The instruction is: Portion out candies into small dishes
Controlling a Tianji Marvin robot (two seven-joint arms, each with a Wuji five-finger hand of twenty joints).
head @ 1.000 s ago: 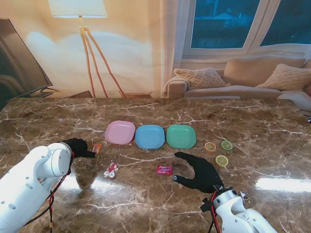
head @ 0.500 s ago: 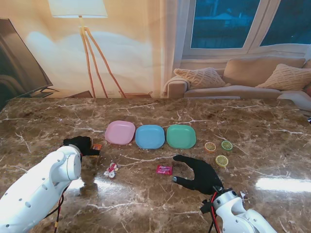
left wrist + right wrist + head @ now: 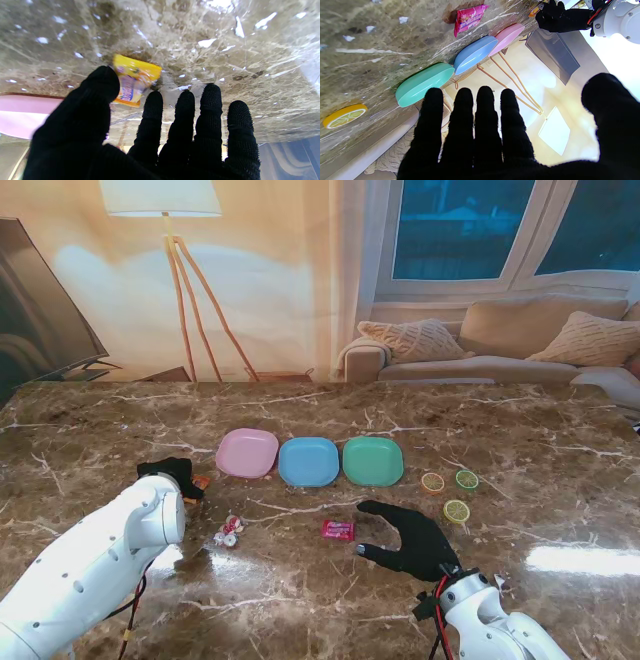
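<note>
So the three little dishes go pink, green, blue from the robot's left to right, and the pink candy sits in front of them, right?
Not quite. The order is pink dish, blue dish, then green dish: blue is in the middle and green is on the robot's right end. The stand view shows this. The rest holds: the pink candy lies on the table nearer to me than the dishes.

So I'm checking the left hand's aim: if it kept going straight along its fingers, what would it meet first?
Probably the yellow candy, lying on the table just past the left hand, between thumb and index. Depth is unclear; the thumb may already touch it.
</note>
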